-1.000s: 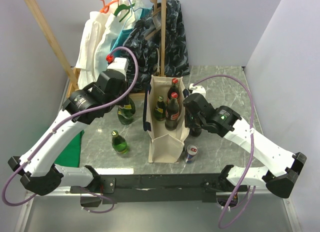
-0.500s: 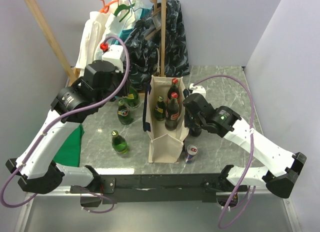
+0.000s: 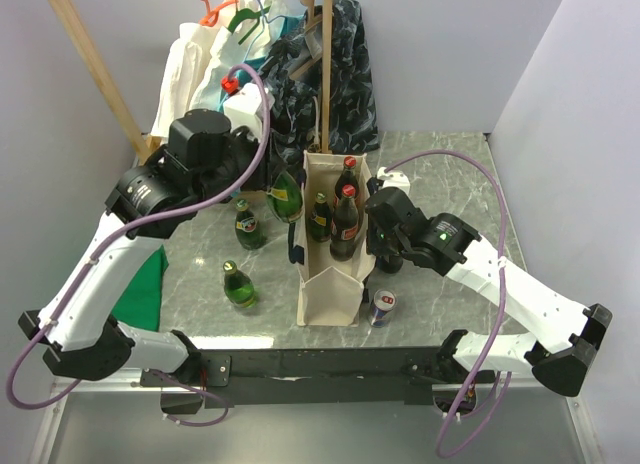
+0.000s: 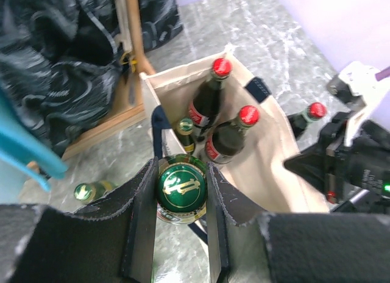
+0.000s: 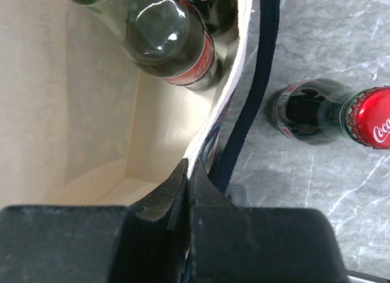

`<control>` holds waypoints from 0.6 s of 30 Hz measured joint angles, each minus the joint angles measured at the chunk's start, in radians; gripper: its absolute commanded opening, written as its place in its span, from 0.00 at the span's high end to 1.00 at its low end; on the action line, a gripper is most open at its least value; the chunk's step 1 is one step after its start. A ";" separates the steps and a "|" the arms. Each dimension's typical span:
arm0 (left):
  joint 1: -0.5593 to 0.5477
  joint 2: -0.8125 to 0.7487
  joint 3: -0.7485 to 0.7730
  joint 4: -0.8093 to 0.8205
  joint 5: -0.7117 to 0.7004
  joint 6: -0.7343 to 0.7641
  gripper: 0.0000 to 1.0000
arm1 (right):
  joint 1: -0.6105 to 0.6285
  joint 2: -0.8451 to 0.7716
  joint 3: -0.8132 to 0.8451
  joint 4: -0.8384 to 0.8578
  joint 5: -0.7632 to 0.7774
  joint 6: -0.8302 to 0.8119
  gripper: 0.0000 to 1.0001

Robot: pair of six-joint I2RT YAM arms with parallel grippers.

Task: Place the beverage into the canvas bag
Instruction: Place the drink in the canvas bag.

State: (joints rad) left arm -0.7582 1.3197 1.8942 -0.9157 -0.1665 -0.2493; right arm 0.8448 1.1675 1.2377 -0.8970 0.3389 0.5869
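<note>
The cream canvas bag [image 3: 335, 279] with navy handles stands upright mid-table, its mouth open. Inside it are two red-capped cola bottles [image 3: 346, 222] and a green bottle [image 3: 319, 217]. My left gripper [image 4: 181, 191] is shut on the neck of another green bottle [image 3: 285, 196], the beverage, which hangs off the table at the bag's left rim [image 4: 159, 121]. In the left wrist view its green and gold cap [image 4: 181, 185] sits between the pads. My right gripper [image 5: 190, 173] is shut on the bag's right wall [image 5: 226, 106], pinching the rim.
Two green bottles [image 3: 250, 226] [image 3: 238, 285] stand left of the bag. A red-capped cola bottle [image 5: 323, 112] and a can [image 3: 382, 306] stand at its right. A wooden rack with hanging fabrics [image 3: 270, 74] is behind. A green cloth [image 3: 140, 299] lies at the left edge.
My left arm has lifted the green bottle off the table and carried it right, up to the bag's left rim. The right arm and the bag have not moved.
</note>
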 measured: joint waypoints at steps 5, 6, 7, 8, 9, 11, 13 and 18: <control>0.000 0.019 0.030 0.021 0.071 0.002 0.99 | 0.000 0.002 0.000 0.006 -0.002 0.000 1.00; 0.000 0.022 0.037 0.028 0.089 0.002 0.99 | 0.000 0.002 0.000 0.007 -0.003 0.000 1.00; 0.000 0.024 0.040 0.035 0.098 0.002 0.99 | 0.000 0.003 0.000 0.009 -0.004 0.000 1.00; 0.000 0.026 0.046 0.039 0.108 0.001 0.99 | 0.000 0.004 0.000 0.011 -0.004 0.000 1.00; 0.000 0.030 0.055 0.043 0.118 0.001 0.99 | 0.000 0.006 0.000 0.013 -0.005 0.000 1.00; 0.000 0.034 0.063 0.052 0.131 0.002 0.99 | 0.000 0.009 0.000 0.016 -0.005 -0.001 1.00; 0.000 0.035 0.066 0.059 0.144 0.002 0.99 | 0.000 0.010 0.000 0.019 -0.005 -0.001 1.00; 0.000 0.043 0.066 0.062 0.163 0.001 0.99 | 0.000 0.010 0.000 0.021 -0.005 -0.001 1.00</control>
State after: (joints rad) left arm -0.7578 1.3628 1.9602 -0.8536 -0.0032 -0.2481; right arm 0.8448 1.1774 1.2377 -0.8764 0.3340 0.5861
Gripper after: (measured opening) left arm 0.351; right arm 0.014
